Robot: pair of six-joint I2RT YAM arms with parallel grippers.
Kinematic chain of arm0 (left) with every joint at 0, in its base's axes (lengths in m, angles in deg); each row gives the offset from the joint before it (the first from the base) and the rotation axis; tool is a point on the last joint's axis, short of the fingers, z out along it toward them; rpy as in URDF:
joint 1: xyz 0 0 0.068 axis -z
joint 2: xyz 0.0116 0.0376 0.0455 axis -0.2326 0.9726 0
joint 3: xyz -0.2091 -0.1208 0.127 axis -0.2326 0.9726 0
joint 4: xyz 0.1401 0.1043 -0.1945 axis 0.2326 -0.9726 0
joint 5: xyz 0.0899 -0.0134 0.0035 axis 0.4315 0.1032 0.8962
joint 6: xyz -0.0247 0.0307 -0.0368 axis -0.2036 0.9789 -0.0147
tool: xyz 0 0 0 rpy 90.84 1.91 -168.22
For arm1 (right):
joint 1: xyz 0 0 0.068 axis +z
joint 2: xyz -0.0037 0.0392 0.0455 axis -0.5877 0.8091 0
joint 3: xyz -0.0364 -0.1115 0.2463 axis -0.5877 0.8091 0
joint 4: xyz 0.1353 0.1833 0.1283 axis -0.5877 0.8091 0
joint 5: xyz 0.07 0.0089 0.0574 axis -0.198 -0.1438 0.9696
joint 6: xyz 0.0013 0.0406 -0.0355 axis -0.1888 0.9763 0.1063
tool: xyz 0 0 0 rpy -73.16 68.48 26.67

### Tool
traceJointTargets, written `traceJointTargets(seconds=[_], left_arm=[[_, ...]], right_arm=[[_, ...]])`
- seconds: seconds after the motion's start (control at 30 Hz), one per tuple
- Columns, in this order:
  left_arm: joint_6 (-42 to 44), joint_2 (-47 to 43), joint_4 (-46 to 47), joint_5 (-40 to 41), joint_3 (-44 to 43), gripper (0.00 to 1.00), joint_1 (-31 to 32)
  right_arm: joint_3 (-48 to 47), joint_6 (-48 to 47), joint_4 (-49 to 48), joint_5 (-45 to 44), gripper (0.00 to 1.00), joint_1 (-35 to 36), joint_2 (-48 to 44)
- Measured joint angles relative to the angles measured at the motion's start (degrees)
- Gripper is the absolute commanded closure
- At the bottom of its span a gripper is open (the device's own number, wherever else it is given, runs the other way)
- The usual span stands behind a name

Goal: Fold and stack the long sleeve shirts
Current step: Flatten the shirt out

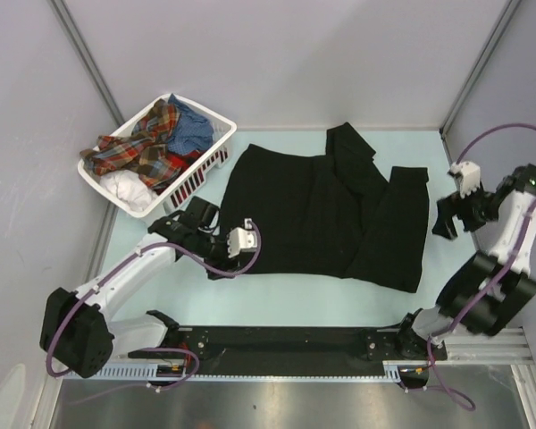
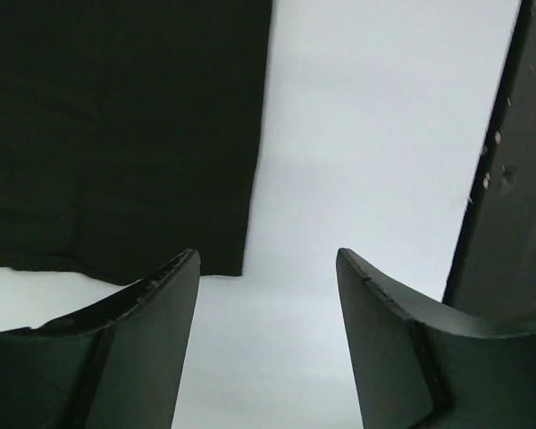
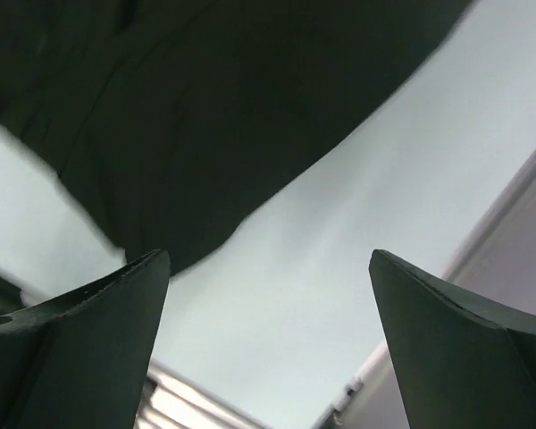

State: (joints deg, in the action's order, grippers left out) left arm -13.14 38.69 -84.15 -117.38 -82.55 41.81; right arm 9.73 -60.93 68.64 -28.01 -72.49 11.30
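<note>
Working on the black shirt, lying mid-table, only partly folded (sleeves bunched at its right). Hovering with left gripper spread empty at its near-left corner, right gripper spread empty off its right. Leaving the plaid shirt, blue shirt and white garment waiting in the basket, far left.
</note>
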Motion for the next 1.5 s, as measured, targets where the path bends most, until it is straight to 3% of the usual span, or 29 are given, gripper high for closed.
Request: traceJointTargets(seconds=[0.2,0.33,0.43,0.53,0.57,0.6,0.63,0.83,1.0,1.17,1.27,1.3,1.33,1.4,1.43,1.5], left_arm=[[-7.4,1.6,3.5,-3.1,-5.9,0.21,-5.6],[-10.1,4.0,5.3,-5.2,-8.2,0.2,-9.6],[-11.2,5.6,5.5,-5.7,-8.6,0.2,-11.5],[-11.4,6.5,5.4,-5.9,-8.7,0.2,-12.2],[-11.5,6.7,5.5,-5.9,-8.8,0.2,-12.3],[-11.6,7.1,5.4,-6.0,-9.1,0.2,-12.4],[-11.7,7.4,5.4,-6.1,-9.4,0.2,-12.6],[-12.8,8.8,5.6,-7.3,-11.3,0.21,-15.9],[-13.5,8.4,5.5,-7.6,-11.5,0.21,-17.1],[-14.4,7.9,5.4,-9.0,-12.1,0.22,-17.2],[-15.2,7.9,5.5,-10.5,-12.9,0.22,-17.3],[-15.6,7.9,5.5,-10.9,-13.0,0.22,-17.4],[-15.8,7.9,5.7,-11.3,-13.0,0.21,-17.5],[-16.3,7.9,5.7,-11.5,-13.0,0.21,-17.8],[-16.7,7.9,5.8,-11.5,-13.0,0.21,-17.9],[-16.7,8.0,5.9,-11.3,-13.0,0.2,-18.1]], right_arm=[[-6.5,29.0,-18.7,-5.6,0.05,6.5,21.0],[-14.4,40.8,-25.5,-9.9,0.07,9.8,31.8],[-19.2,46.4,-29.6,-12.5,0.16,10.9,37.8],[-22.1,50.0,-31.8,-13.7,0.48,11.3,42.0],[-22.9,51.1,-31.8,-13.3,0.78,11.5,43.0],[-23.8,52.3,-31.7,-12.6,0.96,11.6,44.1],[-24.4,52.4,-31.5,-11.7,1.0,11.6,44.8],[-25.4,52.7,-26.7,-1.7,1.0,13.2,44.1],[-12.1,52.2,-25.4,8.5,1.0,18.3,26.9],[-2.5,53.2,-27.2,15.7,1.0,34.1,5.9],[2.7,54.8,-29.9,16.9,0.99,50.5,-1.4],[3.9,55.1,-30.5,16.9,0.88,55.6,-2.3],[4.8,55.3,-31.0,16.4,0.6,60.2,-2.5],[5.5,55.2,-30.8,15.8,0.25,65.7,-1.6],[5.3,54.7,-30.4,15.3,0.2,67.1,-0.5],[3.7,53.1,-28.3,14.3,0.18,66.5,2.7]])
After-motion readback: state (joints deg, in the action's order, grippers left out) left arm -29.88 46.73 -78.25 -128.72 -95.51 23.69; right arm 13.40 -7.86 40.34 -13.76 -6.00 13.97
